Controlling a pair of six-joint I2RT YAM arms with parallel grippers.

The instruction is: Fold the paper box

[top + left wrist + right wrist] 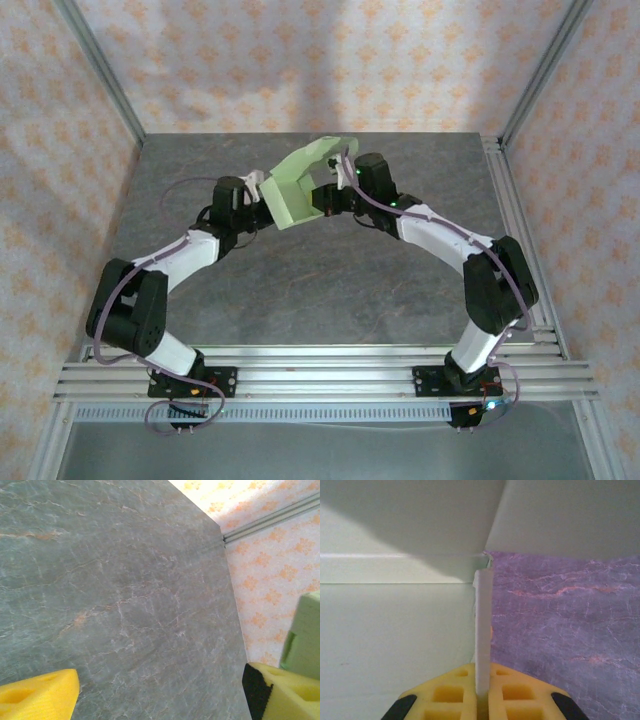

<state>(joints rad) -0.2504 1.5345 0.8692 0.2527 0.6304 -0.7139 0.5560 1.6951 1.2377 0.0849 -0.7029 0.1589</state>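
The paper box (300, 180) is pale green card, partly folded and held tilted above the table's far middle. My right gripper (335, 192) is shut on a thin upright panel edge (482, 625) of it, pinched between the yellow fingers (447, 695); a broad green panel (395, 630) lies to the left of that edge. My left gripper (262, 190) is at the box's left side, open, its yellow fingers (40, 697) far apart with bare table between them. A green corner of the box (304, 630) shows just beyond its right finger (287, 692).
The grey stone-patterned table (320, 290) is fenced by patterned walls (300, 60) and aluminium posts. A rail frame (320, 365) runs along the near edge where both arm bases are bolted.
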